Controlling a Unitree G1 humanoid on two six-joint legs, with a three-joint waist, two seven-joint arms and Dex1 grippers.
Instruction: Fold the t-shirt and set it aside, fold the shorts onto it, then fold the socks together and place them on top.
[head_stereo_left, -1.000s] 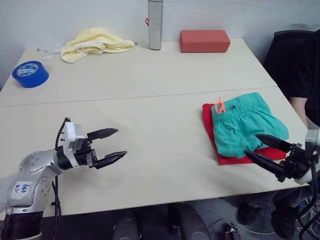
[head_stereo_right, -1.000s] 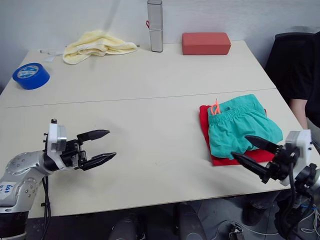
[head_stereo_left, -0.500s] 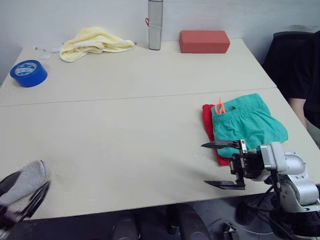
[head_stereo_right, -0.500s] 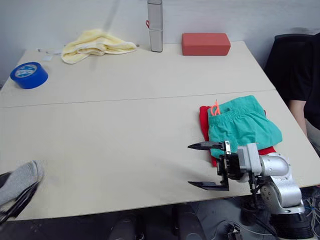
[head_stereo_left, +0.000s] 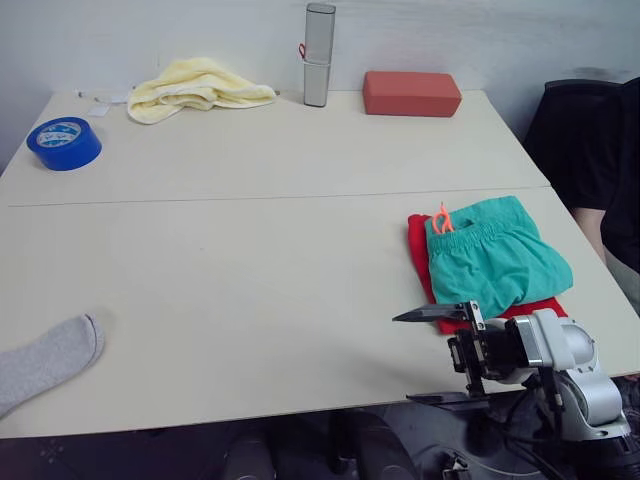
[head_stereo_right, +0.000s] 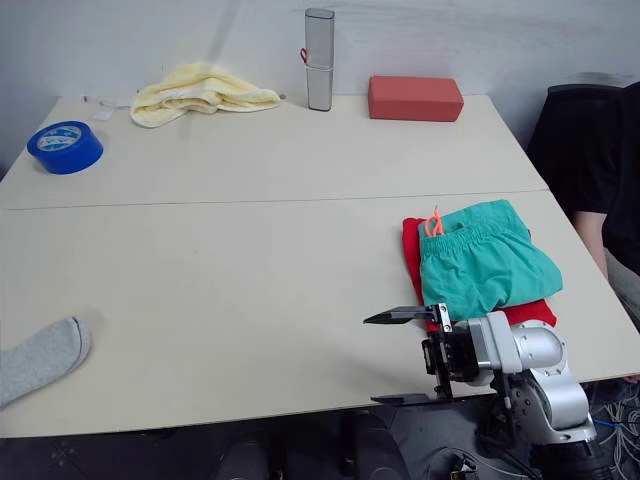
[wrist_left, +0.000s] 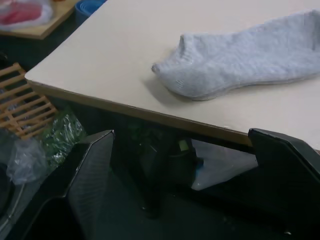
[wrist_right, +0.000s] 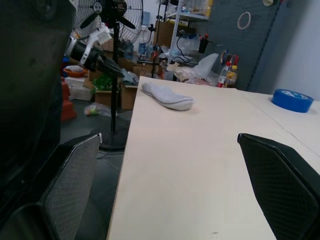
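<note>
Where the table (head_stereo_left: 250, 300) drops off at its near edge, the right claw (head_stereo_right: 405, 357) gapes wide, empty, beside the shorts (head_stereo_left: 495, 260) folded on the t-shirt (head_stereo_left: 418, 250); left claw (wrist_left: 190, 170) wide too, one grey sock (head_stereo_left: 45, 358) flat far across bare tabletop.

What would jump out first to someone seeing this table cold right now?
Probably the bright stack near the table's right edge: the teal shorts folded on the red t-shirt. Next, the right gripper, fingers open, at the near edge just in front of that stack. Then a grey sock lying flat at the near left corner, far from the pile.
</note>
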